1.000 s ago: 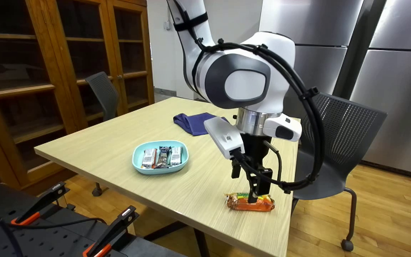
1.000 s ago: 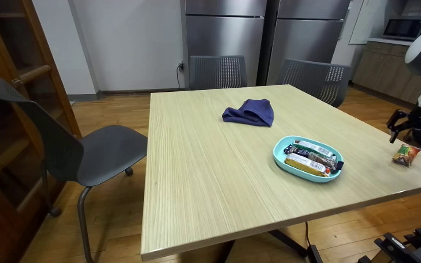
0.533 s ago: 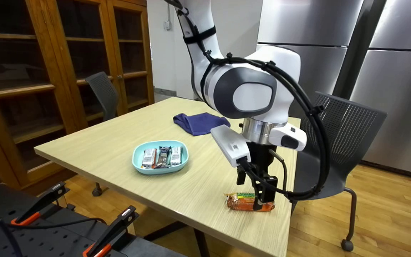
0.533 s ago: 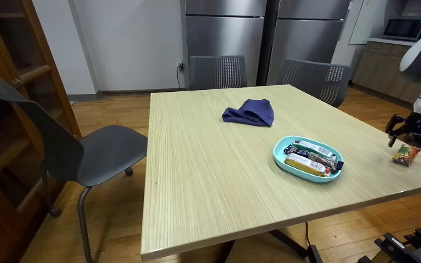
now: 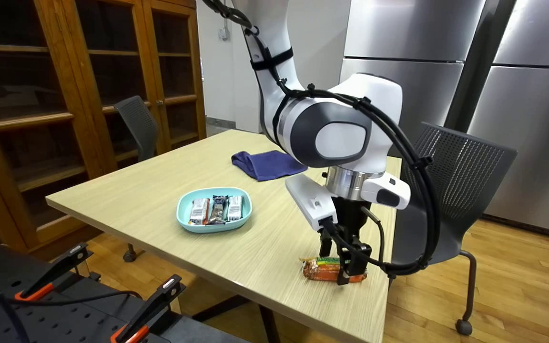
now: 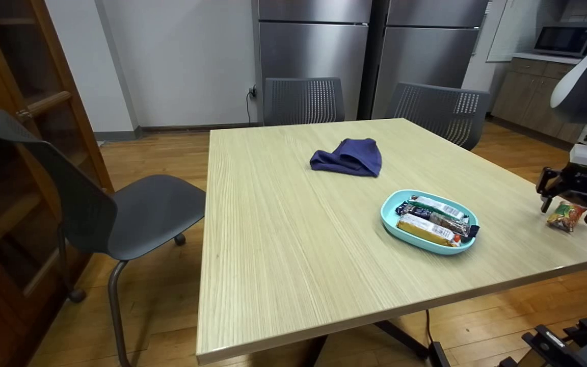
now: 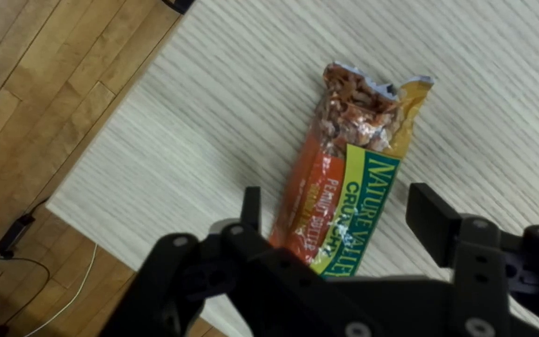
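A granola bar in an orange, yellow and green wrapper (image 7: pixel 342 196) lies flat near a table corner, one end showing clear film. My gripper (image 7: pixel 339 213) stands open around it in the wrist view, one finger (image 7: pixel 431 220) on each side. Bare tabletop shows between the wrapper and both fingers, with the wider gap on the right. The bar's near end is hidden under the gripper's body. In an exterior view the fingertips of the gripper (image 6: pixel 567 212) are low, close to the tabletop, flanking the bar (image 6: pixel 566 216). The arm hides part of the bar (image 5: pixel 320 272) in an exterior view.
A light blue tray (image 5: pixel 215 229) with 3 wrapped bars sits on the table in both exterior views. Farther back lies a crumpled purple cloth (image 6: pixel 349 158). A grey chair (image 5: pixel 455 190) stands against the table's side, and the table edge (image 7: pixel 110 112) runs close to the bar.
My gripper has come down over the bar, so its fingers now flank it low near the table. The fingers have drawn slightly closer together. Bar, tray and cloth have stayed put.
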`<state>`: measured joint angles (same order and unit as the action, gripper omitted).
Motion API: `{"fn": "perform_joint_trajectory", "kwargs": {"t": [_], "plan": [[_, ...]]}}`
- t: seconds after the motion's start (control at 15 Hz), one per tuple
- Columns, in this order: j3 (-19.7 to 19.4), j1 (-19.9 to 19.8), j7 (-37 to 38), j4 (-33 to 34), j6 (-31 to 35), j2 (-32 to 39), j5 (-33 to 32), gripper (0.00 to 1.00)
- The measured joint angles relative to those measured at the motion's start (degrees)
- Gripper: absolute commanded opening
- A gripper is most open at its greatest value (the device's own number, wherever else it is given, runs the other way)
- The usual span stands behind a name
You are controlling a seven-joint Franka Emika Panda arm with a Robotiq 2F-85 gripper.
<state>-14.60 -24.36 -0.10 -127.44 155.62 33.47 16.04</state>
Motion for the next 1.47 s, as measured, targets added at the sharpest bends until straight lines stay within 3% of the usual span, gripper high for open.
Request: {"fn": "perform_joint_trajectory", "kwargs": {"t": [0.2,0.33,0.73,1.07,1.47], "plan": [[0.2,0.0,0.0,0.4,0.0,0.4,0.0,0.27],[0.3,-0.1,0.0,0.6,0.0,0.5,0.0,0.17],[1.3,0.0,-0.1,0.8,0.1,0.1,0.0,0.17],[5.1,0.5,-0.8,-0.8,0.5,-4.2,0.0,0.17],[8.8,4.9,-1.0,-5.5,0.5,-11.0,0.0,0.17]]}}
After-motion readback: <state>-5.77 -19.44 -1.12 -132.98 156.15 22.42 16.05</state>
